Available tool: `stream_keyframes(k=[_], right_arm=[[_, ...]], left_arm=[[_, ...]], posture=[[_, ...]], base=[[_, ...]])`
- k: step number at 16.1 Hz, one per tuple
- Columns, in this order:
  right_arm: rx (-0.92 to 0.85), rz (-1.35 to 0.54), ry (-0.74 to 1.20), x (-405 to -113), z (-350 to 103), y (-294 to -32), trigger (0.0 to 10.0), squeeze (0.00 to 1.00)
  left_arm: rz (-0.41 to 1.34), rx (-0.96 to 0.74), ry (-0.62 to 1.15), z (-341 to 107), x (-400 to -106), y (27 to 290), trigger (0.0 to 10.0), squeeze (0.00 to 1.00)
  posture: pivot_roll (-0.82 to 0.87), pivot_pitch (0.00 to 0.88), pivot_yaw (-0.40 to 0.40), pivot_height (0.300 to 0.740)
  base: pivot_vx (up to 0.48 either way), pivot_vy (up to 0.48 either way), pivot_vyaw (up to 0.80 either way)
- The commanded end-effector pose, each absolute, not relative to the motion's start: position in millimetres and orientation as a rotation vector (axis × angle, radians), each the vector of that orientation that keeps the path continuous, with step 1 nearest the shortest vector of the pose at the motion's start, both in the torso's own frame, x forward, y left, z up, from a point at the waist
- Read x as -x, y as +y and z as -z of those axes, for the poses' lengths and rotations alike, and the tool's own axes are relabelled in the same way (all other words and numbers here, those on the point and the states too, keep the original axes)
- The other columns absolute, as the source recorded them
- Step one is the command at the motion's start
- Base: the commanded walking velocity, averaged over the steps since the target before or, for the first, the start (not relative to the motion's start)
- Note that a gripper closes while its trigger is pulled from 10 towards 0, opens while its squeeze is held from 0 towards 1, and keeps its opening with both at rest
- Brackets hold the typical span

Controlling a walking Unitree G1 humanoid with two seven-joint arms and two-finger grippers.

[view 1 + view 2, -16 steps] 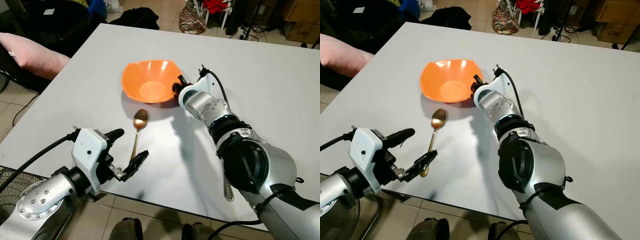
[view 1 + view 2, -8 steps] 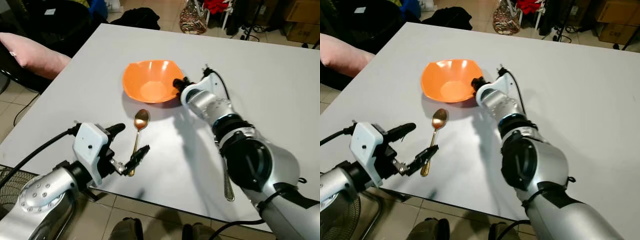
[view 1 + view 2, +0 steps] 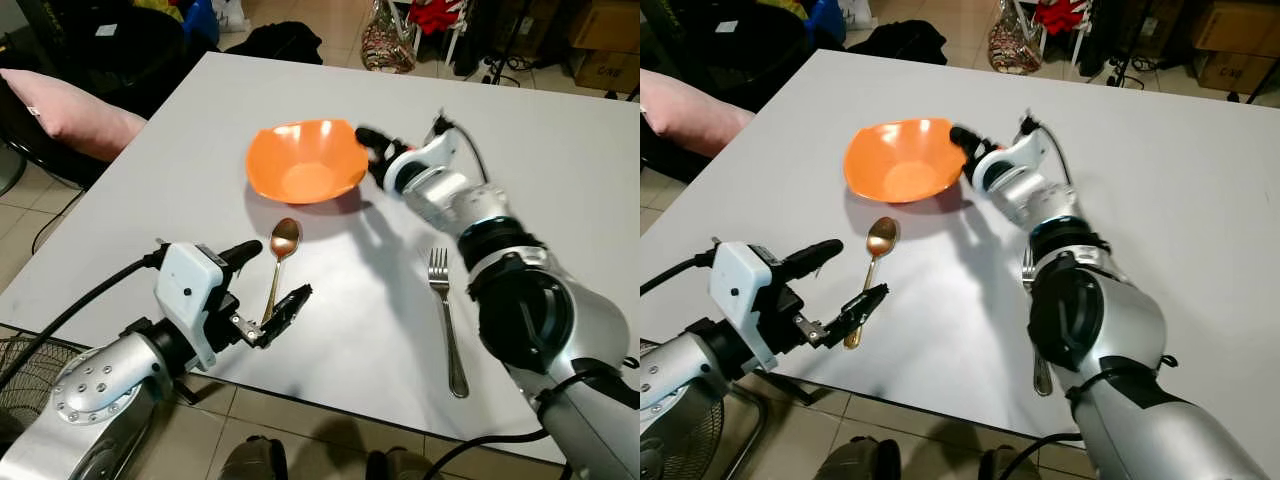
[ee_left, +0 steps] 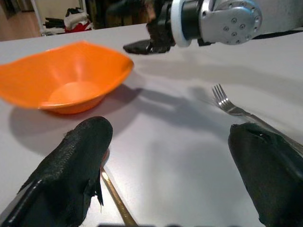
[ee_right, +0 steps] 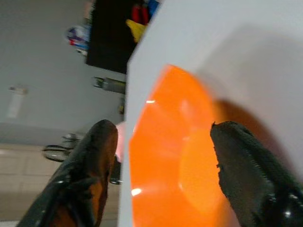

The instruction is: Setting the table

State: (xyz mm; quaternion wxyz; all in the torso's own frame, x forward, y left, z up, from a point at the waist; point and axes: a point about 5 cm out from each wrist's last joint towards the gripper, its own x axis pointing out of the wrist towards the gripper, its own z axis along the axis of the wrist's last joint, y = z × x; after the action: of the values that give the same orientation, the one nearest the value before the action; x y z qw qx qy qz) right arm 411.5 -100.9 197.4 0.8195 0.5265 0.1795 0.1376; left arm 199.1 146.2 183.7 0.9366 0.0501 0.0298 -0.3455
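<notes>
Orange bowl (image 3: 305, 160) sits on the white table (image 3: 560, 190), and the right gripper (image 3: 372, 146) is just beside its rim with its fingers spread, holding nothing. A silver fork (image 3: 446, 320) lies on the table beside the right forearm. The left gripper (image 3: 268, 296) is raised near the table edge, fingers apart on both sides of the handle of the gold spoon (image 3: 277, 262), whose head points toward the bowl. I judge the spoon placement is in hand; next, this gripper must close on the thin handle carefully.
</notes>
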Motion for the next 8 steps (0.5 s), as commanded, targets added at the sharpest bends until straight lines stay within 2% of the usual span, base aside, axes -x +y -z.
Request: stream_keyframes(k=[1,3,4,5,7,8], right_arm=[[-1.146,-0.339,0.347,-410.2,-198.8,-111.1,10.0,1.0],[-1.113,-0.418,0.329,-406.1,-199.9,-119.4,10.0,1.0],[-1.002,-0.488,0.344,-397.9,-195.6,-123.7,10.0,0.84],[-0.975,-0.504,0.349,-394.5,-194.0,-125.1,10.0,0.0],[-0.886,-0.525,0.346,-379.4,-188.2,-132.1,10.0,0.0],[-0.796,-0.527,0.275,-367.9,-191.6,-137.0,10.0,0.0]], left_arm=[[0.704,-0.086,0.058,-181.7,-198.1,145.9,10.0,0.0],[0.691,-0.062,0.048,-180.7,-197.7,145.8,10.0,0.0],[0.666,-0.057,0.041,-180.1,-199.2,146.0,10.0,0.0],[0.657,-0.057,0.038,-179.8,-199.7,146.1,10.0,0.0],[0.605,-0.059,0.028,-177.8,-200.0,147.3,10.0,0.0],[0.533,-0.068,0.01,-177.7,-201.3,150.5,10.0,0.0]], posture=[[-0.04,0.033,0.061,0.74],[-0.05,0.022,0.066,0.74],[-0.05,0.017,0.067,0.74],[-0.05,0.016,0.069,0.74],[-0.06,0.005,0.071,0.74],[-0.06,0.0,0.074,0.74]], base=[[0.0,0.0,0.0],[0.0,0.0,0.0],[0.0,0.0,0.0],[0.0,0.0,0.0],[0.0,0.0,0.0],[0.0,0.0,0.0]])
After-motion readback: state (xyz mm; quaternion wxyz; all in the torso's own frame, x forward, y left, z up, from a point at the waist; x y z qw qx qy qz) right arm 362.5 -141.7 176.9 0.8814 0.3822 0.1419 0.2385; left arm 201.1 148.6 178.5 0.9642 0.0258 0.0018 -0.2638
